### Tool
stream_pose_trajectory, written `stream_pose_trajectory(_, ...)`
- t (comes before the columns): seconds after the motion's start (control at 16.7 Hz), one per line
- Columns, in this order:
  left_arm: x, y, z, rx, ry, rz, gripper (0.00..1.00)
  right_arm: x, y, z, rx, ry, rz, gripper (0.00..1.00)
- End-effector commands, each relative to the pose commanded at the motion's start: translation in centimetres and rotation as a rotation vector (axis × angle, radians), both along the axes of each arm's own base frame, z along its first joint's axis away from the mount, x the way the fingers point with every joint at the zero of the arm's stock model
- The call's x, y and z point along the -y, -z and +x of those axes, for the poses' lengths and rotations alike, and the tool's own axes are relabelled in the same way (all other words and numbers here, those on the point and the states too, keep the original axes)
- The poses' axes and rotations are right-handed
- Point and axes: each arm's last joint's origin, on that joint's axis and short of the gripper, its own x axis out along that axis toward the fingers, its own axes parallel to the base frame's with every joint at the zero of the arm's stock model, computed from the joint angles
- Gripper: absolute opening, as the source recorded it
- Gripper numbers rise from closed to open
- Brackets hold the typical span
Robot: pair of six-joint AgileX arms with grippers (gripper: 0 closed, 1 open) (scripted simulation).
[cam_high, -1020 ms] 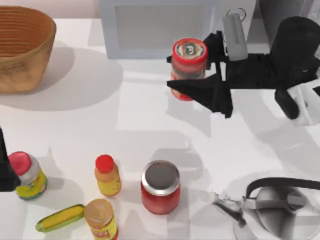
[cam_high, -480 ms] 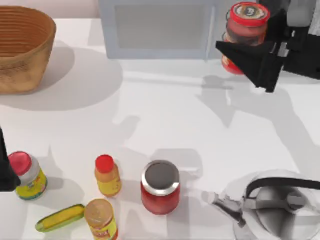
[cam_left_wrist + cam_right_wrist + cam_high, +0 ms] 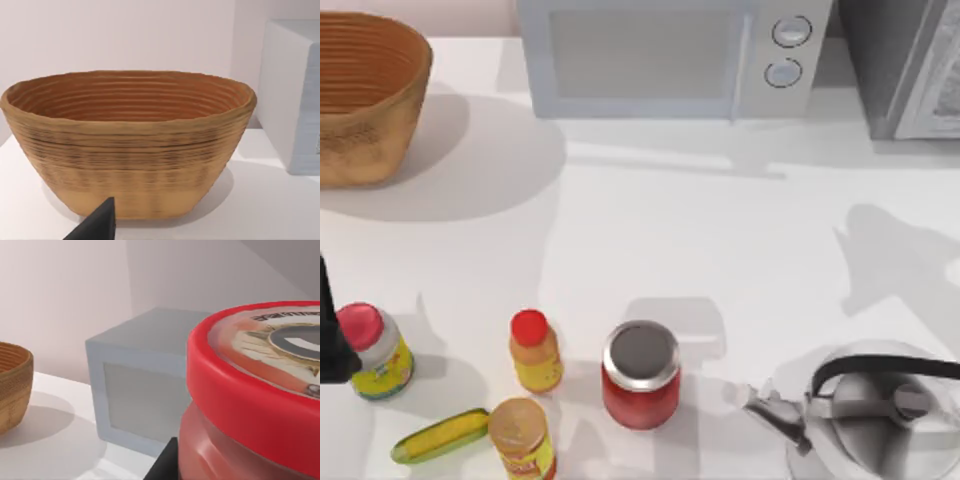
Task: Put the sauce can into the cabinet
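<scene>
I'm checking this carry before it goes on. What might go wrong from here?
The sauce can sits very close to the right wrist camera, so the grip on it can't be checked; a slip may go unnoticed. The cabinet stands right beside the microwave, so a swing could clip it. The kettle stands below that side.

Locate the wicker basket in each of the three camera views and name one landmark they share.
Top view: the wicker basket sits at the table's far left corner, cut by the picture's edge.
Left wrist view: it stands close and central, open side up, on the white table.
Right wrist view: its rim and side show at the picture's edge, beyond the sauce can.
Shared landmark: the light grey microwave beside the basket.
</scene>
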Motion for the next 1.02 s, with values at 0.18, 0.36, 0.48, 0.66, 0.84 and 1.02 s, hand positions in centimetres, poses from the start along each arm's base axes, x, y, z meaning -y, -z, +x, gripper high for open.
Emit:
stream_pose_trajectory(0.18, 0.0, 0.0, 0.0, 0.0, 0.0, 0.0, 1.0, 1.3, 2.9, -4.2, 0.025, 0.213, -0.016, 0.0)
stream_pose_trajectory(0.36, 0.0, 0.0, 0.0, 0.0, 0.0, 0.0, 1.0, 2.1, 6.4, -6.1, 0.019, 0.386, -0.033, 0.0)
stream_pose_trajectory(0.48, 0.0, 0.0, 0.0, 0.0, 0.0, 0.0, 1.0, 2.4, 8.2, -6.7, 0.014, 0.464, -0.042, 0.0)
stream_pose_trajectory(0.66, 0.0, 0.0, 0.0, 0.0, 0.0, 0.0, 1.0, 2.6, 9.5, -6.9, 0.01, 0.516, -0.048, 0.0)
stream_pose_trajectory(0.84, 0.0, 0.0, 0.0, 0.0, 0.0, 0.0, 1.0, 2.6, 9.6, -6.9, 0.01, 0.518, -0.049, 0.0)
stream_pose_trajectory(1.02, 0.0, 0.0, 0.0, 0.0, 0.0, 0.0, 1.0, 2.6, 9.6, -6.9, 0.008, 0.514, -0.047, 0.0)
